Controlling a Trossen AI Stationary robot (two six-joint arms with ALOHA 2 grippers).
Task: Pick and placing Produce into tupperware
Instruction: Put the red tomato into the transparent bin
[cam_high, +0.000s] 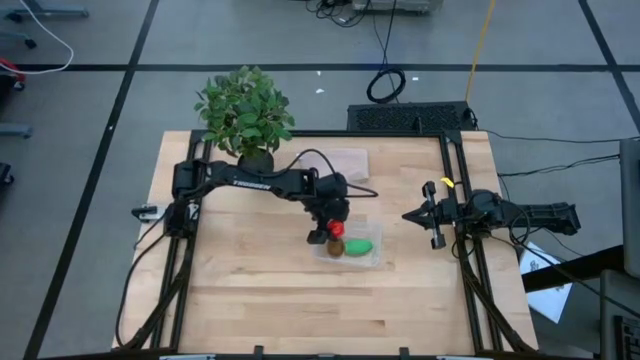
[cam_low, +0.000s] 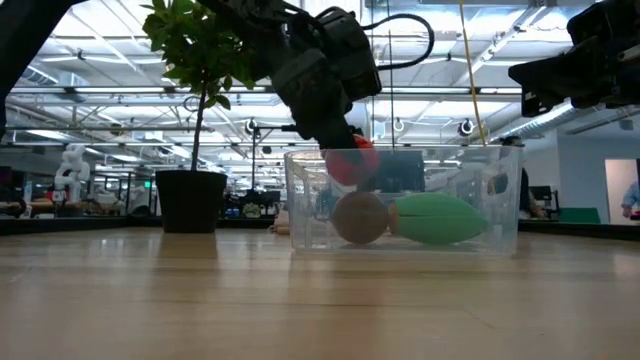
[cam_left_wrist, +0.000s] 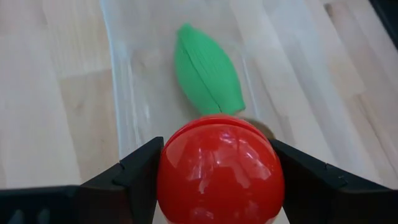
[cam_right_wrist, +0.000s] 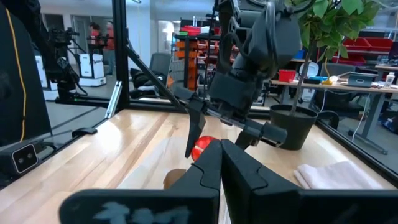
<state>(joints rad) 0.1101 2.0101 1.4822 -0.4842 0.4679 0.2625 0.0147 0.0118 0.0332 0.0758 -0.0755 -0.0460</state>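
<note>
The round red toy food (cam_left_wrist: 219, 167) is a glossy ball with a fine seam running around its upper part, and it sits clamped between the 2 dark fingers (cam_left_wrist: 130, 177) of the left gripper (cam_high: 334, 230), which holds it over the near-plant end of the clear tupperware (cam_low: 500, 195). In the low view the red piece (cam_low: 350, 162) hangs inside the container's walls, above the floor of it and just over the brown one. Below and beside it lie the other 2 pieces of produce: the brown oval kiwi-like piece (cam_low: 360, 217), dull and egg-shaped, and the elongated green piece (cam_low: 437, 219), pointed at one end and blunt at the other, with a lengthwise groove, the 2 touching end to end on the container's bottom. The tupperware is shallow, rectangular and see-through with rounded corners, standing on the wooden table (cam_high: 250, 290) near its middle. The left arm reaches across from the table's left side, past the leafy potted plant (cam_high: 243, 112) at the back edge. A folded pinkish cloth lies on the table just beyond the container. The right gripper (cam_high: 412, 215) waits well apart at the table's right side, its fingers pressed together with nothing between them.
</note>
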